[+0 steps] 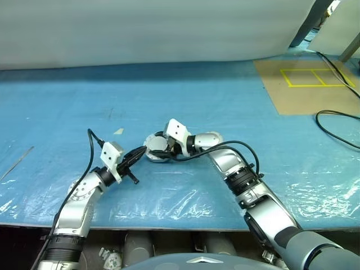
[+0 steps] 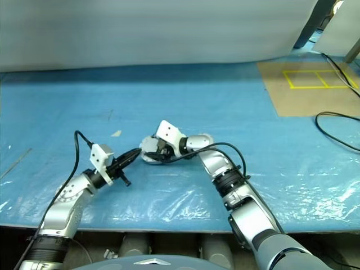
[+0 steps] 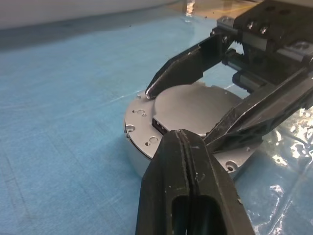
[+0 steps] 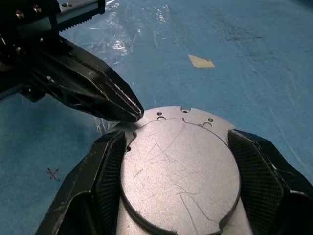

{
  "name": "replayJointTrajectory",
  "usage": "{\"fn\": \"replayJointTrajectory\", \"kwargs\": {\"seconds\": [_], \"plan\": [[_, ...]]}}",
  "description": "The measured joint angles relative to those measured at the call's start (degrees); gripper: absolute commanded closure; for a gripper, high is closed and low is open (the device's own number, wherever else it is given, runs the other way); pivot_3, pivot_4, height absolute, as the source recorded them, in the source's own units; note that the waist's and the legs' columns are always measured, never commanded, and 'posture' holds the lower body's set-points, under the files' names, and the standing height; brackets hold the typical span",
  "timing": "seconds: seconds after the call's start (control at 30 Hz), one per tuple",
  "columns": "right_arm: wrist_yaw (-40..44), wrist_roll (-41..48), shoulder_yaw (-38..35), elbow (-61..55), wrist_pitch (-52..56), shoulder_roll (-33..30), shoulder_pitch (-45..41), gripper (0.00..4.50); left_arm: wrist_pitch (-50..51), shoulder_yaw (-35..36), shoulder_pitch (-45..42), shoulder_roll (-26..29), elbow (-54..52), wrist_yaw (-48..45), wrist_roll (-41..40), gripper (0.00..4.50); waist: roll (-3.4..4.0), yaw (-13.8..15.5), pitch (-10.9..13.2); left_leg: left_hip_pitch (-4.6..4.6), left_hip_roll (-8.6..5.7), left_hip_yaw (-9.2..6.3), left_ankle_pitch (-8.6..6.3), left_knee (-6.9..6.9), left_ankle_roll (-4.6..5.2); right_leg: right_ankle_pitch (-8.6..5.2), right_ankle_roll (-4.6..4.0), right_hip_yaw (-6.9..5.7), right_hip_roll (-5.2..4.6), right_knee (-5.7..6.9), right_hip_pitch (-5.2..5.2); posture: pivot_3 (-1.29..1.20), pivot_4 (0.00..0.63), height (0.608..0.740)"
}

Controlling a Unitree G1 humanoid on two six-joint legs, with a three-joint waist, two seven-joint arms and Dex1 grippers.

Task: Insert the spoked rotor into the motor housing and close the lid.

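Blue sheet (image 1: 225,112); right gripper (image 4: 176,171) around lid (image 4: 178,171).

Silver-grey jointed arms carry black cables and white wrist blocks; the left gripper (image 1: 140,151) and right gripper (image 4: 171,161) have black tapered fingers (image 4: 105,174).

Left pincer (image 1: 140,152) pinched tight, reaching level toward the middle, while the right pincer (image 4: 176,196) angles down, fingers (image 4: 105,171) spread wide.

Housing mid-table, between two grippers.
Lid (image 4: 180,171) sat on motor housing (image 3: 142,147); right gripper (image 4: 176,176) straddled lid, left gripper (image 3: 188,147) touched housing's left edge; tape scrap (image 4: 200,61) behind.
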Motion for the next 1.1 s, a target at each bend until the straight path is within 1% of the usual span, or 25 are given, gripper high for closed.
{"fn": "replayJointTrajectory", "kwargs": {"seconds": [0.17, 0.27, 0.3, 0.37, 0.4, 0.53, 0.8, 0.9, 1.1], "plan": [[-0.22, -0.22, -0.01, 0.05, 0.15, -0.50, -0.03, 1.51, 1.45, -1.95, -3.02, 1.82, 0.67, 0.93, 4.33, 4.50, 0.14, 0.07, -0.11, 0.18, -0.05, 0.00, -0.01, 0.00, 0.01, 0.00, 0.01, 0.00, -0.07, -0.01, 0.23, 0.00, 0.150, 0.740], [-0.22, -0.19, -0.18, -0.16, 0.71, -0.63, -0.02, 1.51, 2.57, -2.50, -3.58, 1.87, 0.41, 1.46, 5.16, 4.50, 0.23, 0.15, -0.16, 0.32, -0.09, 0.00, -0.01, -0.03, 0.02, -0.01, 0.02, 0.01, -0.21, -0.01, 0.35, 0.00, 0.150, 0.740], [-0.18, -0.18, -0.32, -0.34, 1.11, -0.68, 0.01, 0.77, 2.98, -2.69, -3.79, 1.87, 0.21, 1.69, 5.44, 4.50, 0.23, 0.21, -0.16, 0.36, -0.09, 0.00, -0.01, -0.04, 0.03, -0.01, 0.02, 0.01, -0.23, -0.02, 0.36, 0.00, 0.150, 0.740], [0.45, 0.12, -0.32, -0.77, 1.48, -0.64, 0.32, 0.13, 3.34, -2.81, -4.05, 1.92, -0.02, 1.87, 5.76, 4.50, 0.23, 0.24, -0.16, 0.37, -0.09, 0.00, -0.02, -0.05, 0.03, -0.01, 0.02, 0.01, -0.25, -0.03, 0.36, 0.00, 0.150, 0.740], [0.85, 0.32, -0.30, -1.01, 1.51, -0.57, 0.53, 0.03, 3.67, -2.80, -4.11, 1.93, -0.19, 1.89, 5.77, 4.50, 0.23, 0.24, -0.16, 0.36, -0.09, 0.00, -0.02, -0.05, 0.03, -0.01, 0.02, 0.01, -0.25, -0.04, 0.35, 0.00, 0.150, 0.740], [1.32, 0.90, -0.88, -1.20, 1.42, -0.30, 0.66, 0.03, 4.54, -2.78, -4.15, 1.98, -0.92, 1.94, 5.76, 4.50, 0.23, 0.25, -0.16, 0.32, -0.10, 0.00, -0.01, -0.05, 0.03, -0.01, 0.02, 0.00, -0.25, -0.08, 0.25, 0.00, 0.150, 0.740], [4.71, 6.24, -4.35, -2.19, 1.77, 0.25, 2.12, 0.03, 5.87, -2.79, -3.94, 2.65, -2.32, 1.82, 5.63, 4.50, 0.23, 0.23, -0.16, -0.27, -0.13, -0.01, 0.00, -0.12, 0.02, -0.01, 0.02, -0.07, -0.22, -0.18, -0.21, 0.00, 0.150, 0.740], [4.00, 9.04, -6.79, -2.46, 4.09, 1.29, 2.49, 0.03, 6.16, -2.76, -3.95, 2.68, -2.47, 1.83, 5.59, 4.50, 0.23, 0.23, -0.15, -0.27, -0.13, -0.01, 0.00, -0.13, 0.02, -0.01, 0.02, -0.08, -0.21, -0.18, -0.26, 0.00, 0.150, 0.740], [0.68, 11.37, -10.94, -4.01, 8.00, 0.41, 3.22, 0.03, 6.34, -2.79, -3.96, 2.71, -2.52, 1.82, 5.57, 4.50, 0.23, 0.25, -0.15, -0.26, -0.14, -0.01, 0.00, -0.11, 0.02, -0.01, 0.02, -0.08, -0.21, -0.19, -0.26, 0.00, 0.150, 0.740]]}}
